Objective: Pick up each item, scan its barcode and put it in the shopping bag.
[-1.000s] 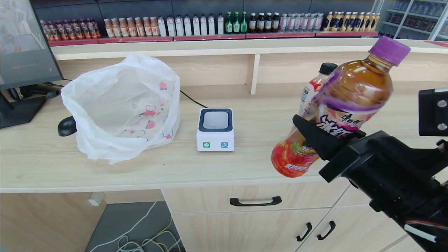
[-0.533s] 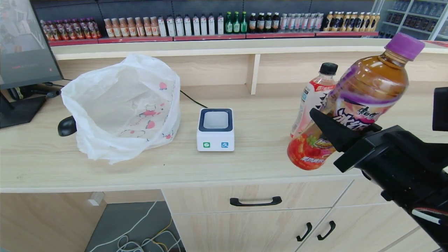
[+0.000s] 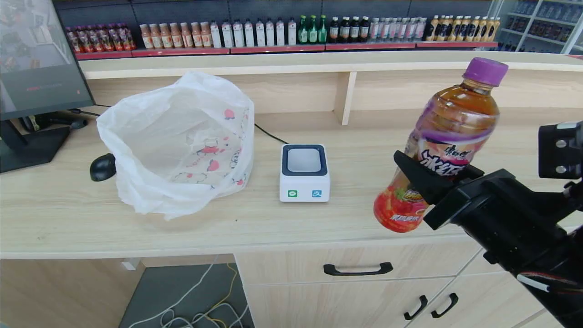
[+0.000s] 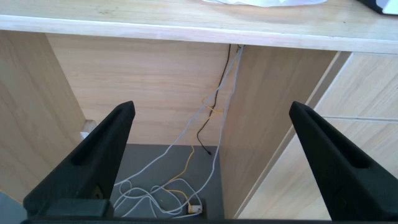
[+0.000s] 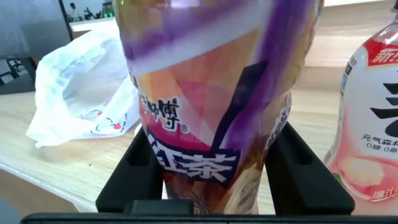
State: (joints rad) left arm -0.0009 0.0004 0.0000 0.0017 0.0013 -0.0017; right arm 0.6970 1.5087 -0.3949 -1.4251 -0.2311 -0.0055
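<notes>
My right gripper [image 3: 432,175] is shut on a purple-capped tea bottle [image 3: 451,118] with a purple and red label, held tilted above the counter's front right edge. The right wrist view has the bottle [image 5: 211,112] clamped between both fingers. A second bottle with a pink and white label [image 5: 373,124] stands on the counter just behind it. The white barcode scanner [image 3: 304,172] sits mid-counter, left of the held bottle. The white plastic shopping bag [image 3: 182,141] stands open farther left. My left gripper [image 4: 211,162] is held open higher than the counter top, holding nothing.
A black mouse [image 3: 103,167] lies left of the bag, beside a monitor [image 3: 36,68] at the far left. A raised shelf [image 3: 319,61] runs along the back of the wooden counter [image 3: 227,223]. Drawers with black handles [image 3: 357,269] are below. Cables [image 4: 186,186] lie on the floor.
The head camera has shifted, sliding the whole scene to the right. The held bottle stands more upright than a second ago and now covers the black-capped bottle behind it.
</notes>
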